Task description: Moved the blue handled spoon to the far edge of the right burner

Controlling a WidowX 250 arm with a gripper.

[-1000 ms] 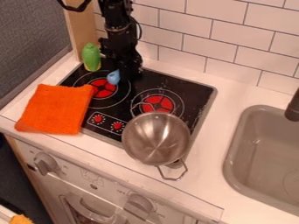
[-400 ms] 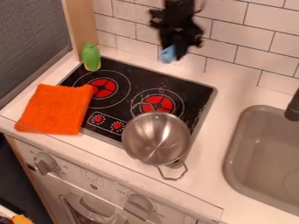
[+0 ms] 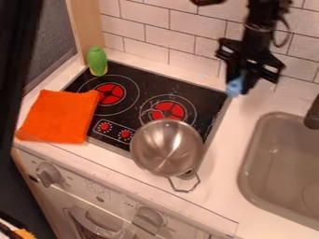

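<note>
1. Spoon, blue handled [image 3: 234, 87]: a light blue, blunt part is shown; the remainder is hidden. It is held off the counter's far side, by the stovetop's far right corner; contact beneath cannot be told.
2. Gripper [image 3: 241, 84], black: clamped on the spoon.
3. Stovetop [image 3: 163, 84], black, with red burners; set in a white counter [image 3: 237, 126].
4. Pot [image 3: 166, 148], metal: placed at the stovetop's near right corner, its looped handle directed nearward.
5. Cloth [image 3: 59, 116], orange: laid across the stovetop's left edge.
6. Bottle [image 3: 97, 60], green: stood upright at the far left corner.
7. Sink [image 3: 277, 161], grey: set in the counter's right part.
8. Wall [image 3: 190, 21]: white-tiled.
9. Orientation: the blue part is pointed downward, slightly leftward; the spoon's full long axis cannot be told.
</note>
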